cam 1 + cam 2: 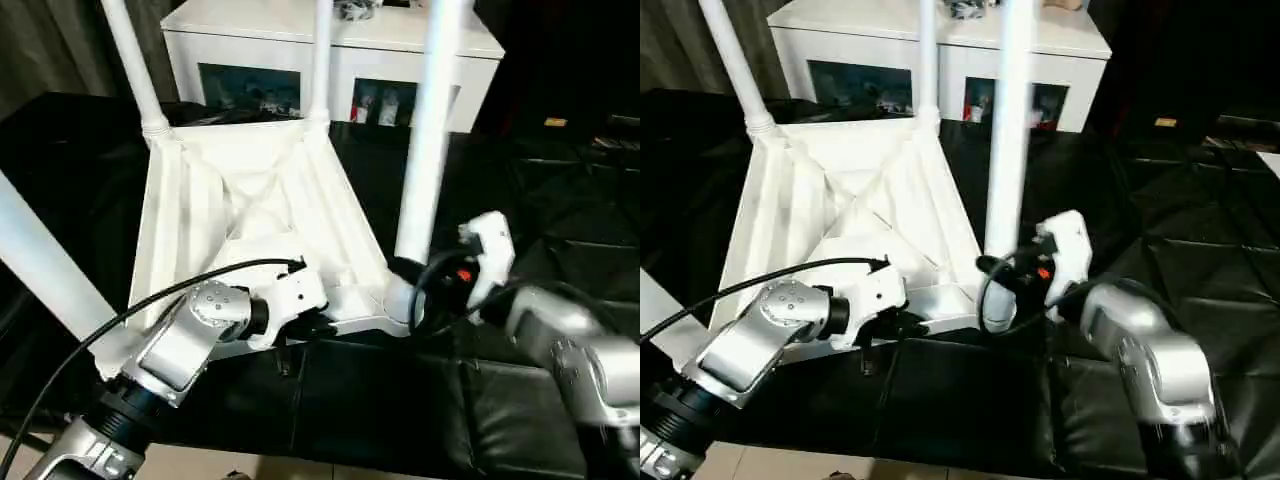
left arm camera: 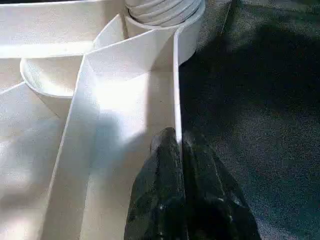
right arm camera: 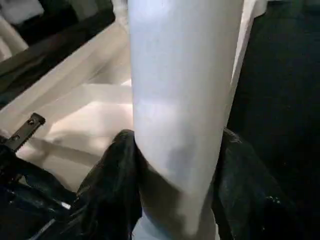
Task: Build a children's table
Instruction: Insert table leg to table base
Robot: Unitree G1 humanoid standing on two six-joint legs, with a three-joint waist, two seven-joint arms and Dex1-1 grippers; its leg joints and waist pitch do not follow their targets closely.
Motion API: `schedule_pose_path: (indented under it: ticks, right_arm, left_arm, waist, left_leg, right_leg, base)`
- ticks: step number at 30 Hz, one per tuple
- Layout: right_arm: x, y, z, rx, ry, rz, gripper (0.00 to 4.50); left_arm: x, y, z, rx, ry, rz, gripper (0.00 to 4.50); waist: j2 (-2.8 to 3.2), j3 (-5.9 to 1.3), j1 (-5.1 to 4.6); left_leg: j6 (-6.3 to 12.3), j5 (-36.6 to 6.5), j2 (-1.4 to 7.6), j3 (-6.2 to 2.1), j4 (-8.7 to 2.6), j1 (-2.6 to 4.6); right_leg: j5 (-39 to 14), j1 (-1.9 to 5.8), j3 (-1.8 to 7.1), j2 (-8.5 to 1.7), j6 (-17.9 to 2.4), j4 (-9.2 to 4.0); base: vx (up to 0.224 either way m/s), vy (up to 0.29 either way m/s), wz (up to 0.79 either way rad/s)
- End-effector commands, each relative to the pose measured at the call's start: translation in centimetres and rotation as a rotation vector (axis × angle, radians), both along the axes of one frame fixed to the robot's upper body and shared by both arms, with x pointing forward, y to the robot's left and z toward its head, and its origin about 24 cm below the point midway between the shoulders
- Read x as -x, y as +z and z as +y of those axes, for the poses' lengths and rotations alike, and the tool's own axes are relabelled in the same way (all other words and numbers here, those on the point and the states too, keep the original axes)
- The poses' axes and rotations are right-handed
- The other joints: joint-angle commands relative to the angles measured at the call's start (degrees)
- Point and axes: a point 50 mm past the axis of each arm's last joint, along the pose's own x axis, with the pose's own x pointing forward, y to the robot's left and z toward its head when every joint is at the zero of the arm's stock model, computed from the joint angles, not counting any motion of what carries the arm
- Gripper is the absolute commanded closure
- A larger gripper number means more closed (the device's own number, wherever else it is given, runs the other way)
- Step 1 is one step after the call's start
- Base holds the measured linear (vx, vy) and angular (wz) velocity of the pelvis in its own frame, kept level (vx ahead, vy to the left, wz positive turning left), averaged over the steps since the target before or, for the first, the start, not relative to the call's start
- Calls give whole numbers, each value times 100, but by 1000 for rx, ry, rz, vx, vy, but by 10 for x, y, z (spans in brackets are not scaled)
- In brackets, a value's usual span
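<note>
The white plastic rectangular tabletop [image 1: 250, 215] lies upside down on the black quilted cover [image 1: 520, 400], ribbed underside up, with four long white tapered tube legs standing in its round corner sockets.

The left gripper [image 2: 179, 145] has its two black fingers [image 2: 160, 200] pressed together on the thin raised rim [image 2: 176, 100] of the tabletop's near edge, one finger inside the rim and one outside. Just beyond its fingertips along the rim sits a corner socket with the ringed foot of a leg [image 2: 162, 11] in it.

The right gripper [image 3: 175, 165] stands about half open, its fingers [image 3: 112, 185] clamped on either side of the lower part of the nearest right-hand leg [image 1: 430, 130], which rises upright between them from the socket just below. The tabletop's ribs lie directly beyond this gripper, and the left gripper is near it along the same rim.

Behind the table stands a white cabinet with dark glass doors [image 1: 330, 60].
</note>
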Motion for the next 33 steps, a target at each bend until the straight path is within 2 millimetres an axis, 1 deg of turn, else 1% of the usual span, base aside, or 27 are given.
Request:
schedule_pose_path:
  ticks: [1, 2, 4, 7, 8, 11, 15, 16, 17, 18, 19, 20, 22, 23, 24, 25, 28, 29, 32, 33]
  right_arm:
    - [5, -15, -7, -35, -63, 52, 267]
    - [6, -17, -8, -56, -92, 47, 267]
    - [8, -19, -10, -73, -118, 44, 267]
    - [13, -24, -12, -125, -188, 18, 267]
    - [14, -24, -12, -138, -203, 12, 267]
    - [21, -29, -10, -128, -202, -11, 267]
    - [27, -31, -6, -99, -182, -32, 268]
    - [29, -30, -5, -99, -181, -47, 268]
    - [31, -29, -4, -100, -191, -76, 268]
    - [31, -29, -4, -100, -191, -76, 268]
    - [33, -28, -5, -99, -209, -112, 268]
    - [34, -28, -5, -99, -213, -119, 268]
    - [36, -27, -5, -106, -234, -138, 268]
    - [38, -27, -6, -122, -262, -157, 268]
    - [39, -27, -6, -125, -265, -161, 268]
    - [39, -27, -6, -126, -267, -163, 268]
    - [46, -32, 0, -54, -212, -175, 268]
    - [47, -33, 0, -37, -202, -173, 268]
    - [48, -37, 3, 34, -152, -174, 268]
    - [49, -37, 4, 57, -132, -184, 268]
  left_arm:
    - [-5, 3, 3, 3, 23, -6, 450]
    - [-5, 3, 3, 4, 26, -7, 450]
    - [-6, 3, 3, 5, 29, -8, 450]
    - [-8, 4, 4, 11, 38, -14, 450]
    - [-8, 5, 4, 12, 40, -15, 450]
    - [-10, 6, 5, 12, 44, -18, 450]
    - [-10, 7, 5, 14, 47, -21, 450]
    - [-11, 7, 5, 15, 49, -23, 450]
    - [-11, 7, 5, 17, 52, -25, 450]
    - [-11, 7, 5, 17, 52, -25, 450]
    - [-11, 7, 5, 18, 57, -28, 450]
    - [-12, 7, 5, 19, 59, -29, 450]
    - [-12, 7, 5, 20, 63, -30, 450]
    - [-12, 7, 5, 23, 67, -32, 450]
    - [-12, 7, 5, 24, 68, -32, 450]
    - [-12, 7, 5, 24, 68, -32, 450]
    - [-12, 7, 5, 26, 72, -36, 450]
    - [-12, 7, 5, 25, 71, -36, 450]
    - [-12, 7, 4, 24, 68, -38, 450]
    - [-12, 7, 4, 23, 67, -39, 450]
  waist:
    - [-5, -268, 18]
    - [7, -262, 15]
    - [5, -266, 13]
    - [32, -246, 6]
    - [18, -247, 8]
    - [41, -235, 7]
    - [29, -222, 0]
    - [30, -220, -1]
    - [17, -214, -2]
    - [20, -213, -1]
    - [18, -212, -3]
    - [-2, -210, -4]
    - [5, -210, -4]
    - [-2, -207, -8]
    - [9, -208, -4]
    - [8, -210, -10]
    - [5, -214, -3]
    - [-1, -213, -6]
    - [1, -209, -11]
    - [-13, -217, -11]
  left_leg:
    - [-4, -1305, 299, -87, -487, 115]
    - [-20, -1357, 301, -90, -500, 116]
    - [-40, -1384, 303, -96, -504, 118]
    - [-91, -1557, 300, -98, -526, 120]
    - [-98, -1585, 299, -102, -529, 119]
    - [-129, -1672, 304, -111, -549, 118]
    - [-141, -1765, 306, -115, -564, 112]
    - [-143, -1800, 309, -118, -568, 112]
    - [-144, -1841, 310, -116, -571, 115]
    - [-144, -1872, 310, -119, -575, 115]
    - [-141, -1874, 310, -121, -578, 111]
    - [-131, -1879, 314, -119, -580, 109]
    - [-122, -1859, 312, -122, -585, 101]
    - [-106, -1870, 316, -123, -593, 105]
    - [-97, -1875, 316, -121, -596, 113]
    - [-94, -1850, 317, -125, -600, 105]
    - [-54, -1705, 320, -117, -604, 101]
    - [-44, -1690, 314, -113, -604, 93]
    - [-29, -1688, 314, -115, -603, 95]
    - [-17, -1708, 315, -108, -593, 101]
  right_leg:
    - [-738, 146, 240, -362, -1332, -473]
    - [-775, 133, 242, -358, -1323, -479]
    - [-779, 134, 237, -353, -1321, -474]
    - [-904, 118, 241, -352, -1293, -497]
    - [-965, 120, 246, -362, -1263, -506]
    - [-1060, 110, 244, -355, -1215, -520]
    - [-1155, 105, 247, -355, -1162, -533]
    - [-1236, 100, 248, -360, -1141, -540]
    - [-1305, 88, 251, -361, -1120, -554]
    - [-1367, 85, 254, -364, -1097, -559]
    - [-1382, 88, 254, -365, -1090, -560]
    - [-1415, 77, 255, -366, -1067, -567]
    - [-1412, 79, 256, -366, -1052, -567]
    - [-1429, 74, 255, -367, -1047, -576]
    - [-1422, 68, 256, -366, -1049, -579]
    - [-1388, 76, 253, -365, -1050, -574]
    - [-1180, 90, 249, -355, -1049, -571]
    - [-1161, 100, 249, -354, -1049, -572]
    - [-1185, 102, 249, -354, -1050, -574]
    - [-1236, 103, 254, -363, -1049, -582]
  base:
    - [0, 0, 0]
    - [0, 0, 0]
    - [0, 0, 0]
    - [0, 0, 0]
    - [0, 0, 0]
    - [0, 0, 0]
    - [0, 0, 0]
    - [0, 0, 0]
    - [0, 0, 0]
    - [0, 0, 0]
    - [0, 0, 0]
    - [0, 0, 0]
    - [0, 0, 0]
    - [0, 0, 0]
    - [0, 0, 0]
    - [0, 0, 0]
    - [0, 0, 0]
    - [0, 0, 0]
    - [0, 0, 0]
    - [0, 0, 0]
